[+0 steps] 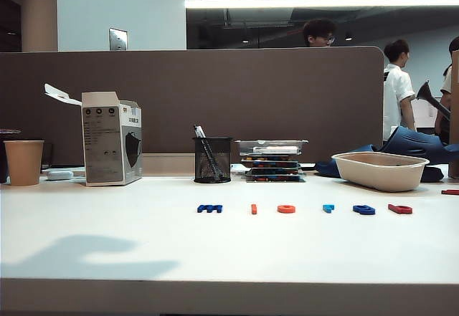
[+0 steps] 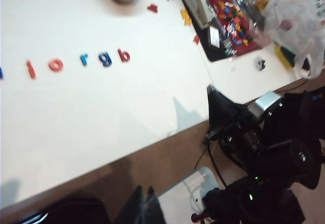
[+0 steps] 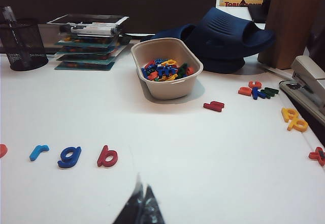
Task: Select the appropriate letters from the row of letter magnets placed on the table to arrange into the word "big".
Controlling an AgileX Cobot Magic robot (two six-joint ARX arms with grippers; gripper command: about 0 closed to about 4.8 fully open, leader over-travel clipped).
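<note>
1. Lying in a line across the white table [image 1: 107,230], the row of letter magnets [image 1: 305,208] is reading, in the exterior view from left to right, dark blue "m" [image 1: 210,208], orange-red bar [image 1: 254,208], orange ring [image 1: 286,208], light blue "r" [image 1: 328,207], dark blue "g" [image 1: 363,209], red "b" [image 1: 400,208].
2. The letters are sitting apart from one another, none of them touching a gripper.
3. The left gripper [image 2: 144,206] is hanging off the table's front edge, its dark fingertips pressed together with nothing between them.
4. The right gripper [image 3: 140,203] is hovering over bare table near the red "b", its jaws closed and empty.
5. A beige tray [image 3: 167,89] of mixed letters is standing behind the row, with a mesh pen cup [image 1: 213,160] farther left.
</note>
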